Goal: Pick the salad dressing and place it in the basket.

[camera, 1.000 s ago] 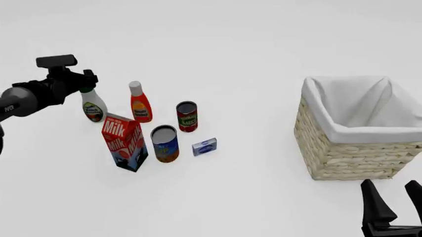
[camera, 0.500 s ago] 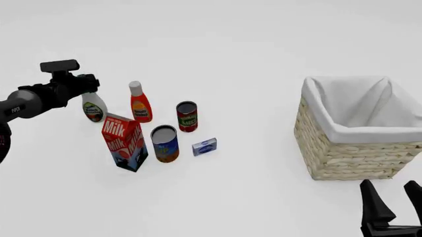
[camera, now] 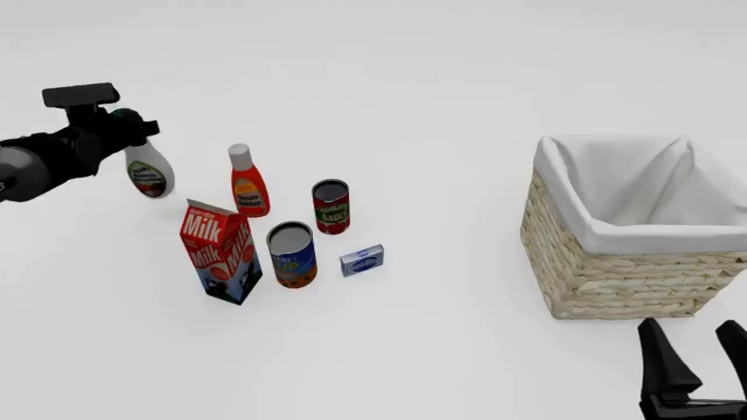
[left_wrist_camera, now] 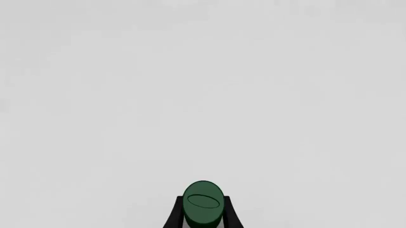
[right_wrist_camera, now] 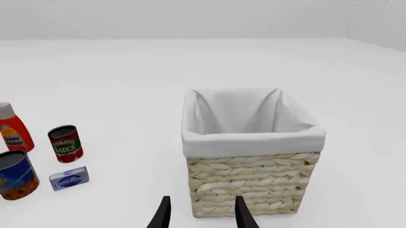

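The salad dressing (camera: 149,174), a white bottle with an oval green-and-orange label, hangs tilted above the table at the far left. My left gripper (camera: 126,131) is shut on its neck. In the left wrist view only the dark green cap (left_wrist_camera: 203,204) shows between the black fingers (left_wrist_camera: 172,216). The straw-coloured basket (camera: 618,271) with white lining stands at the right, also seen as the basket (right_wrist_camera: 254,175) in the right wrist view. My right gripper (camera: 698,350) stands open near the front right corner, just before the basket, holding nothing.
A red bottle with white cap (camera: 247,182), a milk carton (camera: 219,251), a red can (camera: 331,206), a blue-orange can (camera: 292,255) and a small blue box (camera: 362,260) stand grouped left of centre.
My left gripper has lifted the salad dressing off the table and carried it up and to the left, away from the red bottle. The right arm has stayed still.
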Robot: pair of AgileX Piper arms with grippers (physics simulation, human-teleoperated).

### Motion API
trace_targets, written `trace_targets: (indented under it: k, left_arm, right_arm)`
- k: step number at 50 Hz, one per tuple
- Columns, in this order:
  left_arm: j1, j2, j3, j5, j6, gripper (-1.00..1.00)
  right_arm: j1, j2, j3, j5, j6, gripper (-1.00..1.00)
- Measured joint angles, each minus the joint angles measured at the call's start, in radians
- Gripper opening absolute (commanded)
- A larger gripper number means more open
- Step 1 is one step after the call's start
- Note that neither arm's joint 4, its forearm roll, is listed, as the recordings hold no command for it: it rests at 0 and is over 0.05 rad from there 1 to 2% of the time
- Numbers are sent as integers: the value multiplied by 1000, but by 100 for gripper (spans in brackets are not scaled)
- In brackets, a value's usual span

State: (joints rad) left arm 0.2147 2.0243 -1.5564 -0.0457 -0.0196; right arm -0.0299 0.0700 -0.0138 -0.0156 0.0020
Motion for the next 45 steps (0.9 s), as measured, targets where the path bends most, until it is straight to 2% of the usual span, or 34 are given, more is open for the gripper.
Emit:
trace_targets:
  k: [10,19,32,45]
  left_arm:
    - [-20,-104,-95,104,28,-100]
    - [-90,-213,-148,193,58,-100]
    - [-279,-378,-120,266,100,-100]
    - [-506,-454,-27,273,138,-100]
  right_arm:
    - [-1,-22,-8,20,5,100]
    - [-2,-41,-16,40,9,100]
    - [8,-46,-19,41,9,100]
    - [18,-53,-27,50,7,100]
